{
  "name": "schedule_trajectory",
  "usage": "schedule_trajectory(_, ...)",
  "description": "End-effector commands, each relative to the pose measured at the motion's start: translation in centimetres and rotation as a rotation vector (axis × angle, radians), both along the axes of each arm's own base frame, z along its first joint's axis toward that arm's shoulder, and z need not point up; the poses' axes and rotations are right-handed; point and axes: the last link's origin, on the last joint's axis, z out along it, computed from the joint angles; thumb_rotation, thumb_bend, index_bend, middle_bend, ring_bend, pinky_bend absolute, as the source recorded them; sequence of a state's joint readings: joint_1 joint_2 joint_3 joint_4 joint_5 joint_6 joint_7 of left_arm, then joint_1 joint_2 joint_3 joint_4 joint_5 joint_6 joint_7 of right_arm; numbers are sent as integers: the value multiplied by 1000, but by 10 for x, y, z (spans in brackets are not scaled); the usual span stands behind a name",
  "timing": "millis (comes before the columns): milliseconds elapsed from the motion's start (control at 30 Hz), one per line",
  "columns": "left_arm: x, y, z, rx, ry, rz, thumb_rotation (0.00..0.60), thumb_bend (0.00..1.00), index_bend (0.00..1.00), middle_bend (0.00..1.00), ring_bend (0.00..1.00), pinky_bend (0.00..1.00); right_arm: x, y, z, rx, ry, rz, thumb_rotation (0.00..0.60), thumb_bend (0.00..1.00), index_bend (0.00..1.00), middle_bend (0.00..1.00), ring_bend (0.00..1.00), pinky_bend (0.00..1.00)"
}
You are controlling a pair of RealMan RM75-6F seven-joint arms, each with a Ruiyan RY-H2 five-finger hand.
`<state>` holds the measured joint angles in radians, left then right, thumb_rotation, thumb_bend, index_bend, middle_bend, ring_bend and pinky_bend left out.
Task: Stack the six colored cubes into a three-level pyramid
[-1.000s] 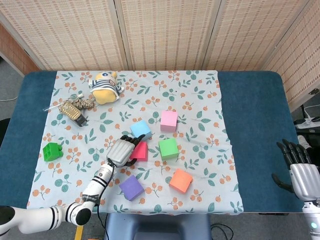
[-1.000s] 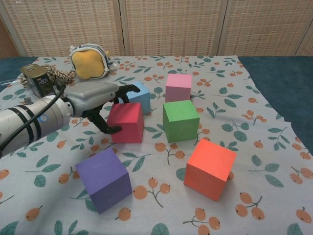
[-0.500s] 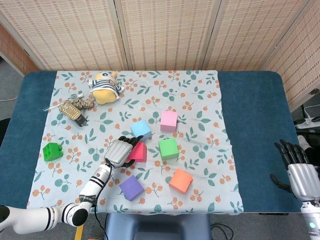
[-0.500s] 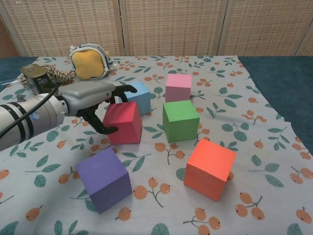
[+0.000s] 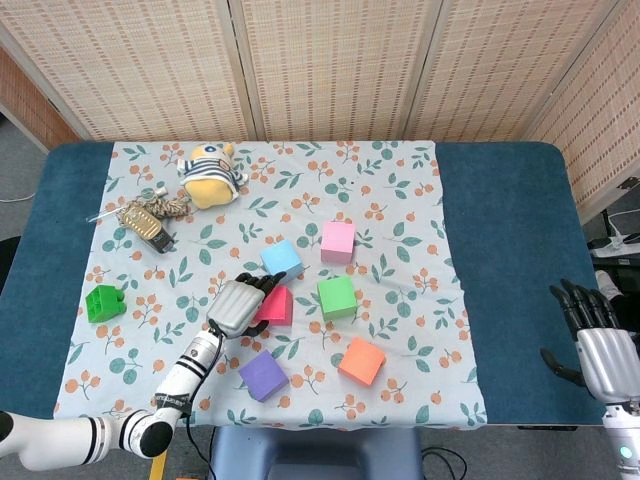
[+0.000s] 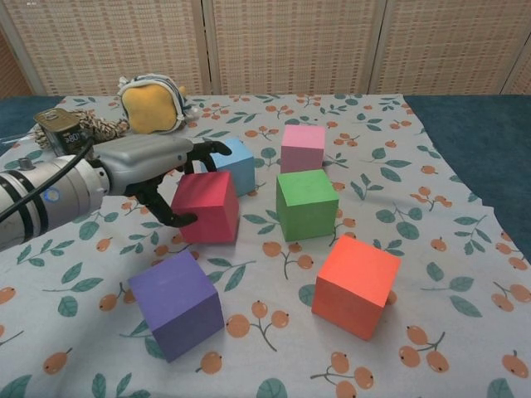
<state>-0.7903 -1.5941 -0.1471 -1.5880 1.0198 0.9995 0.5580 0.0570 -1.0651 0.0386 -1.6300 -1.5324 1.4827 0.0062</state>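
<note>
- my left hand (image 6: 153, 162) grips the red cube (image 6: 206, 207): fingers (image 6: 207, 150) curl over its top far edge, and the thumb presses its near face. the cube sits tilted, one bottom edge raised off the cloth (image 6: 431, 232).
- in the head view the same left hand (image 5: 237, 305) covers part of the red cube (image 5: 278, 305), which lies near the middle of the cloth (image 5: 420, 200).
- the blue cube (image 6: 238, 162) stands just behind the red one, partly hidden by my fingers; i cannot tell whether they touch it.
- the pink cube (image 6: 303, 148) stands right of the blue one, and the green cube (image 6: 308, 203) sits in front of the pink, just beside the red.
- the purple cube (image 6: 176, 303) lies nearest me on the left, and the orange cube (image 6: 357, 283) nearest me on the right. both stand apart from the others.
- all six cubes rest singly on the cloth; none is stacked.
- my right hand (image 5: 600, 335) hangs off the table's right edge, well apart from the cubes, fingers spread and holding nothing.
- a plush toy (image 6: 152, 104), a can (image 6: 60, 133) with rope (image 6: 98, 126) and a green block (image 5: 104, 302) lie at the left of the table (image 5: 510, 230).
</note>
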Motion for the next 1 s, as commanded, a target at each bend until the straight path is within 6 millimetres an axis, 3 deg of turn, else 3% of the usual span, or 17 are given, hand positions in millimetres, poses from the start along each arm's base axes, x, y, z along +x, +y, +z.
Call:
schedule_trajectory(33, 0, -1, -1, -3, -2, 0, 600, 346, 0, 175, 346, 245, 0, 0, 0, 1, 0, 1, 600, 170, 0, 0, 0, 0)
schedule_trajectory(333, 0, 0, -3, -18, -5, 6, 600, 328, 0, 64, 105, 245, 0, 0, 0, 0, -1, 0, 600, 170, 0, 0, 0, 0)
schedule_trajectory(633, 2, -3, 6, -10, -5, -10, 600, 323, 0, 13, 68, 244, 0, 1, 1, -5, 1, 4, 600, 170, 0, 0, 0, 0)
schedule_trajectory(767, -8, -3, 33, 62, 15, -21, 600, 321, 0, 16, 59, 225, 0, 1, 0, -1, 9, 7, 600, 170, 0, 0, 0, 0)
schedule_trajectory(900, -46, -11, 75, 150, 12, 36, 600, 315, 0, 19, 42, 187, 3, -2, -7, 7, 21, 24, 600, 170, 0, 0, 0, 0)
schedule_trajectory(1000, -80, -29, 101, 194, -21, 86, 600, 300, 0, 19, 25, 170, 9, -11, -17, 27, 30, 64, 600, 170, 0, 0, 0, 0)
